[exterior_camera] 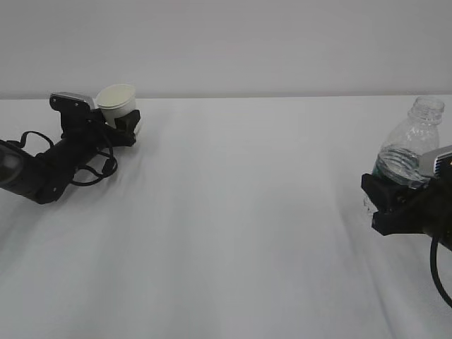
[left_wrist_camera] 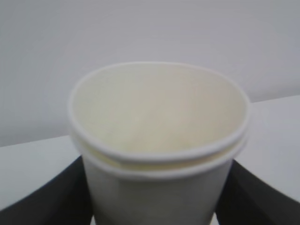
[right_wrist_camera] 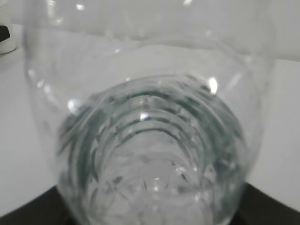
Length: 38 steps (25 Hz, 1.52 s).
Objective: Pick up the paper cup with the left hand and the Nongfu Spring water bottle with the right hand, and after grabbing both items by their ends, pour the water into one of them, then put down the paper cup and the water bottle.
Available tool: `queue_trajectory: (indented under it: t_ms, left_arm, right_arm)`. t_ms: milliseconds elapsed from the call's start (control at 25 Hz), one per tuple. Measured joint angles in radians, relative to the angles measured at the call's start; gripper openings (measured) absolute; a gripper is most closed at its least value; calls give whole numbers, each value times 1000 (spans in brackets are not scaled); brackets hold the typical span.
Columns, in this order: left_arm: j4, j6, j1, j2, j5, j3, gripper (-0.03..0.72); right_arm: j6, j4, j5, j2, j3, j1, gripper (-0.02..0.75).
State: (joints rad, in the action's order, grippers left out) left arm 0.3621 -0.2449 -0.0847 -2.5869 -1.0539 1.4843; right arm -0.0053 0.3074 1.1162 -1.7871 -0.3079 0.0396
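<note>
Near the table's far left edge, the left hand brackets the paper cup; whether its fingers truly clamp, I cannot tell. At the right edge the right hand grasps the Nongfu Spring water bottle low, leaving its open neck free for pouring.

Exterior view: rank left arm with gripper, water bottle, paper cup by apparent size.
1. Left arm with gripper, largest by far.
2. Water bottle, partly hidden by the right gripper.
3. Paper cup, smallest, though it sits farther from the camera, so real size is unsure.
</note>
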Motion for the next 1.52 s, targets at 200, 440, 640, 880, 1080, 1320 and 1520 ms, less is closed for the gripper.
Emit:
queue_trajectory:
  t_ms: [200,440,640,880,1080,1320,1520]
  left_arm:
    - [24,0,0,0,0,0,499]
    - [53,0,0,0,2,0,452]
    - [90,-8,0,2,0,0,450]
    - [103,-39,4,96,55,-50,449]
    - [185,-112,12,200,88,-134,449]
    - [266,-183,13,293,69,-239,447]
    - [400,-243,13,328,-44,-320,447]
  right_arm:
    - [-2,0,0,0,0,0,403]
    - [-2,0,0,0,0,0,403]
    - [-2,-2,0,0,0,0,403]
    - [-8,-9,0,0,0,0,402]
    - [-9,-12,0,0,0,0,402]
    - [-12,-21,0,0,0,0,402]
    - [-12,-22,0,0,0,0,402]
